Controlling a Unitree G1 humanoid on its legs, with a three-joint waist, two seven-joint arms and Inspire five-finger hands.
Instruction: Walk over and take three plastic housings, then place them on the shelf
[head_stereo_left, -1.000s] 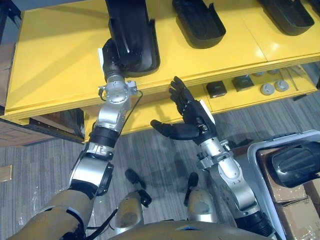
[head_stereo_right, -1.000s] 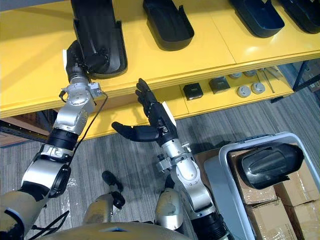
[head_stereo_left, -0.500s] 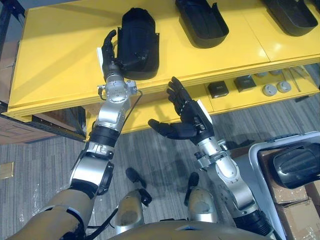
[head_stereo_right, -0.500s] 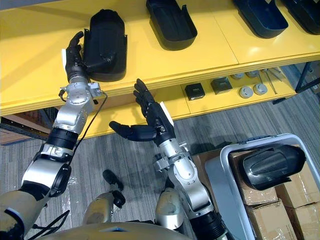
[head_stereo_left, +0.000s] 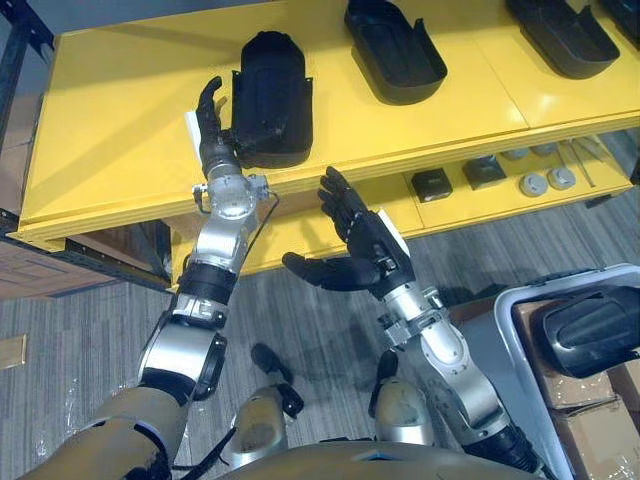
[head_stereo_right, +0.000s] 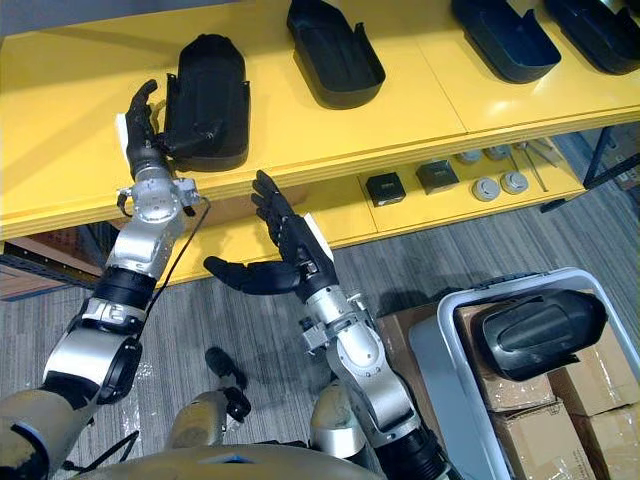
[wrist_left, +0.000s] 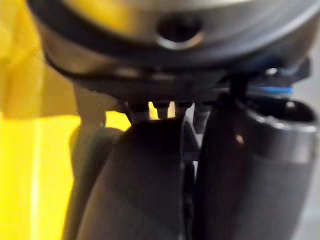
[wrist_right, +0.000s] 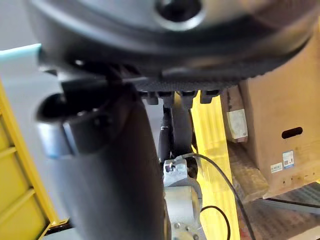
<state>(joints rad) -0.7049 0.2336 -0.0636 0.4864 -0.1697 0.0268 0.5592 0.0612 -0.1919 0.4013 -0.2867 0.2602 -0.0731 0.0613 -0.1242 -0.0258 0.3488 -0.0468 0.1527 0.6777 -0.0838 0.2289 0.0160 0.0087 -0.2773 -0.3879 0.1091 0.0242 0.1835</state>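
**Left eye view: housing on the shelf**

The black plastic housing lies on the yellow shelf. The left hand rests beside it, fingers straight, thumb touching. The right hand hangs spread, empty.

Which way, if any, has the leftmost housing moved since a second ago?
Yes. The housing, tilted up before, now lies flat on the shelf behind its front edge, beside the open left hand.
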